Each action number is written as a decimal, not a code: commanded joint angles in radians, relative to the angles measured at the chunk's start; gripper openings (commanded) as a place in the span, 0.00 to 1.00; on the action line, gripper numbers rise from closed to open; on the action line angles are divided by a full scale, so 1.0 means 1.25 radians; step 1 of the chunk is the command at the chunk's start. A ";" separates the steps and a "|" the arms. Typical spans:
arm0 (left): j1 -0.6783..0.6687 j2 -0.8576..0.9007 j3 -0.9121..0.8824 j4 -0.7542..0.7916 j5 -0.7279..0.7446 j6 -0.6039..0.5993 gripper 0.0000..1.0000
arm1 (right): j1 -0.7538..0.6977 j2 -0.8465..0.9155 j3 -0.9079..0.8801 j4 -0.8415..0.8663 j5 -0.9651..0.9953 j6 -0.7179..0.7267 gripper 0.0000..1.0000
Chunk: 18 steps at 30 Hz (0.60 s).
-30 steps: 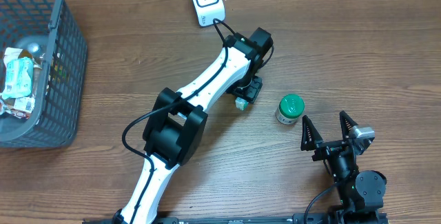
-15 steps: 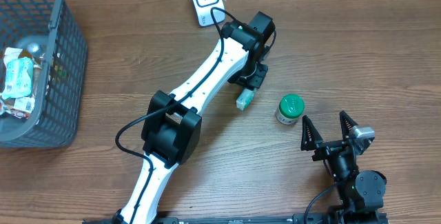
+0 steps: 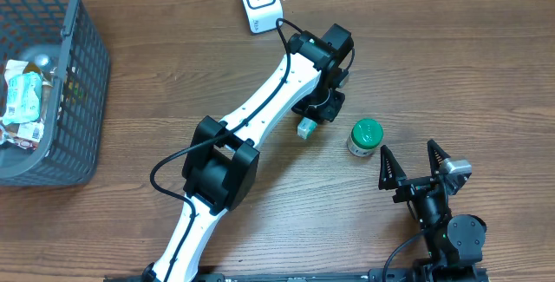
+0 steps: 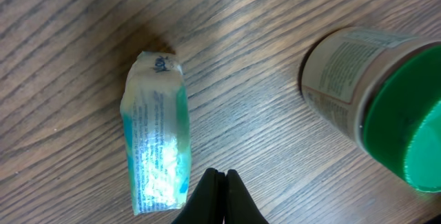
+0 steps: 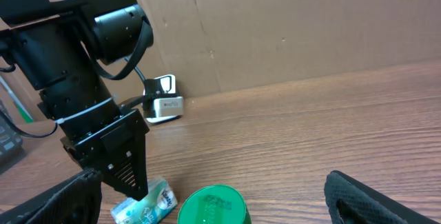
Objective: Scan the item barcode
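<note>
The left arm (image 3: 260, 108) stretches across the worktop (image 3: 434, 74), its pincer (image 4: 220, 180) pressed together and empty beside the packet (image 4: 157, 141), whose long axis runs parallel to the fingers.

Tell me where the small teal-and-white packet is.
Overhead, the packet lies on the table near its middle, just left of the green-lidded jar, beside the left gripper and its shut tips.

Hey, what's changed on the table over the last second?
The left hand shut on nothing; the packet lies free on the table beside it, barely nudged. The left arm swung slightly away and to the right. The jar, scanner, basket and open right hand stayed put.
</note>
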 commanded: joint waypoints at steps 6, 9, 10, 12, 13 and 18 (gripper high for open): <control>-0.005 -0.003 -0.055 0.014 0.001 -0.014 0.04 | -0.004 -0.006 -0.008 0.003 0.010 0.002 1.00; -0.003 -0.003 -0.055 0.023 -0.002 -0.014 0.04 | -0.004 -0.006 -0.008 0.003 0.010 0.002 1.00; -0.001 -0.003 -0.055 0.029 -0.003 -0.014 0.04 | -0.004 -0.006 -0.008 0.003 0.010 0.002 1.00; 0.006 -0.003 -0.055 0.034 -0.003 -0.014 0.04 | -0.004 -0.006 -0.008 0.003 0.010 0.002 1.00; 0.010 -0.003 -0.055 0.035 -0.009 -0.014 0.04 | -0.004 -0.006 -0.008 0.003 0.010 0.002 1.00; 0.021 -0.003 -0.055 0.035 -0.088 -0.042 0.04 | -0.004 -0.006 -0.008 0.003 0.010 0.002 1.00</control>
